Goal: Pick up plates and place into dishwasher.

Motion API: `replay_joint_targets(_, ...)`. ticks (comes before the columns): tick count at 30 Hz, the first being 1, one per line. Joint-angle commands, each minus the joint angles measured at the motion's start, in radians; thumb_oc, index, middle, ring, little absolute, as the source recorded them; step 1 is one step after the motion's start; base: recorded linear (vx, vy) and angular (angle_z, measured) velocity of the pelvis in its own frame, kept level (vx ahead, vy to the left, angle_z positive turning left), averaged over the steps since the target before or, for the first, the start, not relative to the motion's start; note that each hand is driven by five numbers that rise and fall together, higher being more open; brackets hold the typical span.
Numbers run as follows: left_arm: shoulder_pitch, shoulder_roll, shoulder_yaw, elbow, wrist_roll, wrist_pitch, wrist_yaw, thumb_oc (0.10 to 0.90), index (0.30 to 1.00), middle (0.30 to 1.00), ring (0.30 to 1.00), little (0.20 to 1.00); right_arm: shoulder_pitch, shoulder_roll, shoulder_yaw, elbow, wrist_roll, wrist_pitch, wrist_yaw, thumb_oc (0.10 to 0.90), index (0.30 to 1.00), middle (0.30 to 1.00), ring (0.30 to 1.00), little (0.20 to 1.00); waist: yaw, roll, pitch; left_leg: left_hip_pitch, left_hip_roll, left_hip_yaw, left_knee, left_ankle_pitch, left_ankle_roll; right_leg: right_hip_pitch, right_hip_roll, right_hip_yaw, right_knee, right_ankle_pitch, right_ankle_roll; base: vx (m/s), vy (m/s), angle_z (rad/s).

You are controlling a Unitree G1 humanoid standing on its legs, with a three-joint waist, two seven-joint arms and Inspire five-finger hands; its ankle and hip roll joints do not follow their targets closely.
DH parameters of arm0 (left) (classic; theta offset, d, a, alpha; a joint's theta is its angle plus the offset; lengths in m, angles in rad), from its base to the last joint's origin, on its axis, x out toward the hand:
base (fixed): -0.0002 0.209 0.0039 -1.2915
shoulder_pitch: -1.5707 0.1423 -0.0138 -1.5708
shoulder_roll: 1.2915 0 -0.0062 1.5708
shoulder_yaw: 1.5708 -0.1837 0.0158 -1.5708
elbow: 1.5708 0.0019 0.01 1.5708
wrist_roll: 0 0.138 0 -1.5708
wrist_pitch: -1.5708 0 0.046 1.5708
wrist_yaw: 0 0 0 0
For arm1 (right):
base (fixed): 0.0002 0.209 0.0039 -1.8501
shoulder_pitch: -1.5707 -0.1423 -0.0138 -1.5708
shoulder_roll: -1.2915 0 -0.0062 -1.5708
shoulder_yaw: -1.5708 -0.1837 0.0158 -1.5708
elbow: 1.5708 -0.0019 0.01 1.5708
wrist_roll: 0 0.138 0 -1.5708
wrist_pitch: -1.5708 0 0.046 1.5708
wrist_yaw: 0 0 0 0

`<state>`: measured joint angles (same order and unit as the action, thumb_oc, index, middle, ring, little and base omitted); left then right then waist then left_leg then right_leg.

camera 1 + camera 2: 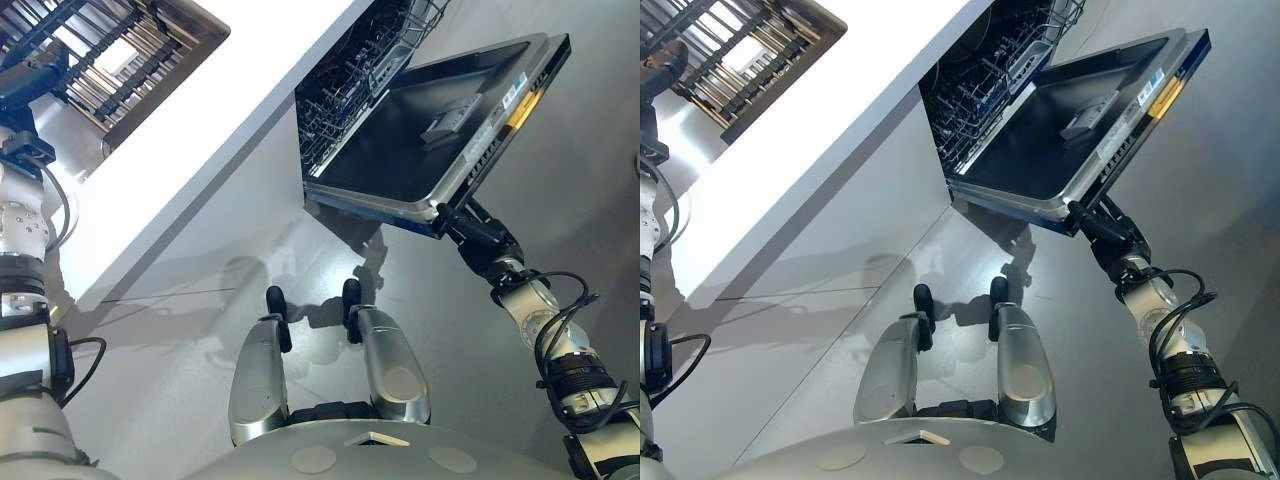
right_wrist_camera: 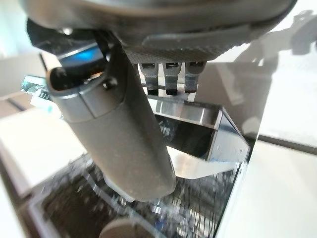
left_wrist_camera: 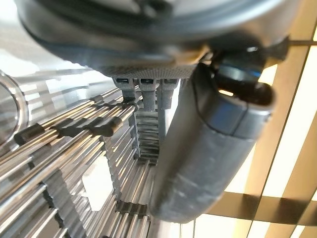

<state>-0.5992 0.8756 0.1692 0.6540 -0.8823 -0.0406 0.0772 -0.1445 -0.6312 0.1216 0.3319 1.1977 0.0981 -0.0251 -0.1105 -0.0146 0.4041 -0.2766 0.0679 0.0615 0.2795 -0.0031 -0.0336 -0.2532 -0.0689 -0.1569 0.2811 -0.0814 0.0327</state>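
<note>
The open grey steel dishwasher door (image 1: 400,150) was touched by the straight-fingered right hand (image 1: 478,232), and a metal wire rack (image 1: 150,40) was overhung by the uncurled left hand (image 3: 213,148).

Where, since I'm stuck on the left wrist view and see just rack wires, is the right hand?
Observer: The right hand is at the free edge of the dishwasher door, by a corner.
Operator: Is that door open?
Observer: Yes, open, with the wire basket showing inside.
Operator: And my left hand, relative to all that?
Observer: The left hand is over a rack set in the white counter, well off to the door's left.
</note>
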Motion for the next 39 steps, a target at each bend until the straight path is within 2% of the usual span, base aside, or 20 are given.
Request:
replay_joint_targets(1, 0.051, -0.022, -0.005, -0.118, 0.019, -0.084, -0.061, 0.8, 0.9, 0.9, 0.9, 0.9, -0.457, 0.122, -0.08, -0.175, 0.024, -0.123, 0.2, 0.8, 0.9, 0.9, 0.9, 0.9, 0.053, -0.002, -0.192, 0.117, -0.092, 0.1, -0.115, -0.053, 0.03, 0.056, 0.024, 0.026, -0.064, 0.019, 0.032, 0.03, 0.036, 0.01)
replay_joint_targets(7, 0.095, -0.029, 0.007, -0.114, 0.018, -0.093, -0.074, 0.8, 0.9, 0.9, 0.9, 0.9, -0.413, 0.121, -0.1, -0.125, 0.005, -0.111, 0.202, 0.8, 0.9, 0.9, 0.9, 0.9, 0.049, -0.013, -0.226, 0.18, -0.096, 0.12, -0.18, -0.042, 0.03, 0.113, 0.028, 0.019, -0.144, 0.053, 0.053, -0.01, 0.016, 0.07)
replay_joint_targets(10, 0.114, -0.02, 0.022, -0.108, 0.041, -0.089, -0.093, 0.8, 0.9, 0.9, 0.9, 0.9, -0.399, 0.099, -0.101, -0.091, -0.036, -0.098, 0.194, 0.8, 0.9, 0.9, 0.9, 0.9, 0.047, -0.02, -0.245, 0.201, -0.098, 0.124, -0.202, -0.035, 0.029, 0.129, 0.031, 0.024, -0.171, 0.068, 0.058, -0.01, -0.04, 0.0)
replay_joint_targets(12, 0.137, -0.008, 0.04, -0.121, 0.025, -0.089, -0.079, 0.8, 0.9, 0.9, 0.9, 0.9, -0.374, 0.077, -0.099, -0.069, -0.01, -0.105, 0.21, 0.8, 0.9, 0.9, 0.9, 0.9, 0.048, -0.025, -0.261, 0.211, -0.092, 0.132, -0.203, -0.036, 0.032, 0.139, 0.035, 0.028, -0.172, 0.067, 0.057, -0.07, -0.08, 0.05)
replay_joint_targets(21, 0.205, -0.04, 0.088, -0.132, 0.017, -0.104, -0.111, 0.8, 0.9, 0.9, 0.9, 0.9, -0.281, 0.066, -0.141, 0.01, -0.041, -0.054, 0.237, 0.8, 0.9, 0.9, 0.9, 0.9, 0.052, -0.01, -0.317, 0.273, -0.072, 0.104, -0.288, -0.011, 0.019, 0.21, 0.06, 0.012, -0.199, 0.041, 0.049, -0.05, -0.036, 0.0)
replay_joint_targets(24, 0.205, -0.066, 0.07, -0.144, 0.016, -0.12, -0.113, 0.8, 0.9, 0.9, 0.9, 0.9, -0.26, 0.067, -0.146, 0.046, -0.049, -0.061, 0.242, 0.8, 0.9, 0.9, 0.9, 0.9, 0.051, -0.006, -0.328, 0.291, -0.067, 0.098, -0.313, -0.002, 0.014, 0.228, 0.062, 0.006, -0.219, 0.046, 0.05, -0.09, 0.008, 0.05)
replay_joint_targets(29, 0.212, -0.103, 0.044, -0.152, 0.038, -0.16, -0.125, 0.8, 0.9, 0.9, 0.9, 0.9, -0.233, 0.083, -0.165, 0.1, -0.086, -0.13, 0.194, 0.8, 0.9, 0.9, 0.9, 0.9, 0.049, -0.002, -0.342, 0.312, -0.063, 0.09, -0.337, 0.008, 0.004, 0.251, 0.063, -0.003, -0.266, 0.071, 0.056, -0.07, 0.017, 0.11)
replay_joint_targets(30, 0.216, -0.11, 0.036, -0.157, 0.077, -0.18, -0.117, 0.8, 0.9, 0.9, 0.9, 0.9, -0.222, 0.087, -0.165, 0.109, -0.164, -0.175, 0.157, 0.8, 0.9, 0.9, 0.9, 0.9, 0.046, -0.001, -0.344, 0.318, -0.062, 0.09, -0.345, 0.012, 0.002, 0.256, 0.064, -0.004, -0.275, 0.077, 0.057, -0.06, 0.03, 0.07)
replay_joint_targets(33, 0.239, -0.112, 0.028, -0.186, 0.187, -0.203, -0.094, 0.8, 0.9, 0.9, 0.9, 0.9, -0.186, 0.088, -0.165, 0.097, -0.283, -0.257, 0.071, 0.8, 0.9, 0.9, 0.9, 0.9, 0.041, 0.002, -0.344, 0.324, -0.06, 0.092, -0.357, 0.019, 0.0, 0.26, 0.067, -0.004, -0.275, 0.079, 0.057, -0.07, 0.048, 0.01)
replay_joint_targets(34, 0.264, -0.109, 0.025, -0.206, 0.263, -0.224, -0.079, 0.8, 0.9, 0.9, 0.9, 0.9, -0.152, 0.088, -0.174, 0.073, -0.356, -0.315, 0.04, 0.8, 0.9, 0.9, 0.9, 0.9, 0.034, 0.004, -0.344, 0.324, -0.058, 0.096, -0.359, 0.021, -0.001, 0.261, 0.068, -0.004, -0.276, 0.079, 0.058, -0.07, 0.068, -0.01)
replay_joint_targets(36, 0.314, -0.114, 0.032, -0.253, 0.346, -0.24, -0.057, 0.8, 0.9, 0.9, 0.9, 0.9, -0.081, 0.107, -0.192, 0.026, -0.407, -0.374, -0.011, 0.8, 0.9, 0.9, 0.9, 0.9, 0.026, 0.006, -0.343, 0.326, -0.059, 0.101, -0.36, 0.022, -0.001, 0.261, 0.07, -0.001, -0.278, 0.081, 0.059, -0.07, 0.09, 0.01)
replay_joint_targets(39, 0.391, -0.139, 0.053, -0.298, 0.43, -0.266, -0.038, 0.8, 0.9, 0.9, 0.9, 0.9, 0.011, 0.163, -0.23, 0.019, -0.428, -0.398, -0.05, 0.8, 0.9, 0.9, 0.9, 0.9, 0.014, 0.012, -0.342, 0.334, -0.06, 0.111, -0.361, 0.019, 0.002, 0.266, 0.07, 0.006, -0.28, 0.08, 0.062, -0.03, 0.089, -0.02)
